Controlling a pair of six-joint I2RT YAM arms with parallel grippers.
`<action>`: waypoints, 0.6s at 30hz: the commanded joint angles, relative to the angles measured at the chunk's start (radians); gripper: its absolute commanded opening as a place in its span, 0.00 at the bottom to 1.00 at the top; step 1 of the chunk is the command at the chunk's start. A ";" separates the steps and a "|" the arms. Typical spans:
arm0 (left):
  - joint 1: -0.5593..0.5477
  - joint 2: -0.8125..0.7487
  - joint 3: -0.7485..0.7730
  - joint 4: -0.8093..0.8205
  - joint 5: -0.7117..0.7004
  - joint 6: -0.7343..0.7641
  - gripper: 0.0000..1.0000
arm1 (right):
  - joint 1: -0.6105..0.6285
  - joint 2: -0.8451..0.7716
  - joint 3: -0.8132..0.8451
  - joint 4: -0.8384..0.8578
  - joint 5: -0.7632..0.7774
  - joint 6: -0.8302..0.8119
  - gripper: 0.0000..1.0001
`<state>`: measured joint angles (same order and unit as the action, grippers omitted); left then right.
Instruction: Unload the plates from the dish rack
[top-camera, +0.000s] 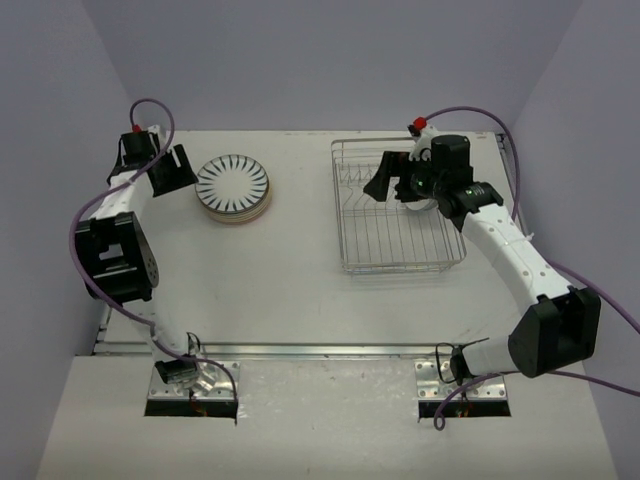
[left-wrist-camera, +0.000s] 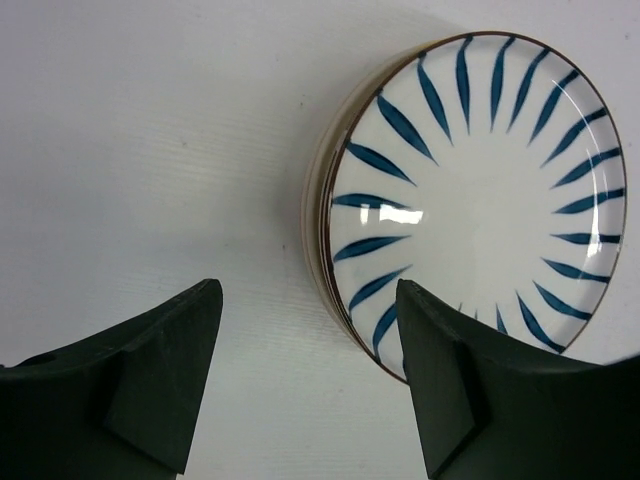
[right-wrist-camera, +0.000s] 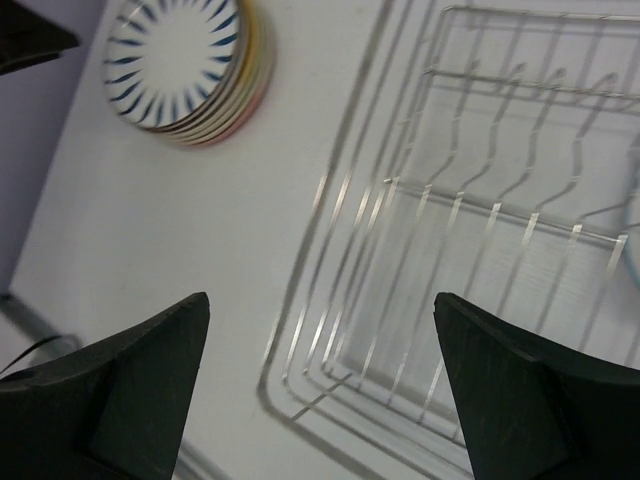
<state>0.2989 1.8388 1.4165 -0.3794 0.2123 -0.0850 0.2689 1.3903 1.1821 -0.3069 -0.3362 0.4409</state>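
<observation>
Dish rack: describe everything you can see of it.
Rectangular silver wire rack: grid base, low sides, a row of wavy upright dividers. It sits flat on the white table, right of centre, apart from the plate stack. Most slots show empty; something pale at its far right may be a plate, unclear. The right gripper hangs open above its far half; contact cannot be told.

The top plate (top-camera: 233, 184) is white with dark-blue radial stripes and a thin brown rim. The plates beneath (right-wrist-camera: 238, 100) show cream, yellow and pink edges. The dish rack (top-camera: 400, 240) is silver wire and the desk (top-camera: 290, 270) white. The left claw (left-wrist-camera: 308, 300) and right claw (right-wrist-camera: 320, 305) are black.
</observation>
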 joint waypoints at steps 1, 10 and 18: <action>-0.028 -0.182 -0.081 0.105 0.011 0.053 0.69 | -0.007 -0.032 0.063 -0.005 0.455 -0.124 0.90; -0.281 -0.371 -0.138 0.122 -0.112 0.173 0.70 | -0.038 0.000 0.045 0.088 0.738 -0.222 0.85; -0.441 -0.411 -0.119 0.080 -0.185 0.196 0.71 | -0.110 0.092 0.085 0.102 0.697 -0.195 0.79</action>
<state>-0.0955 1.4683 1.2873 -0.2995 0.0912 0.0807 0.1872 1.4418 1.2134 -0.2623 0.3374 0.2463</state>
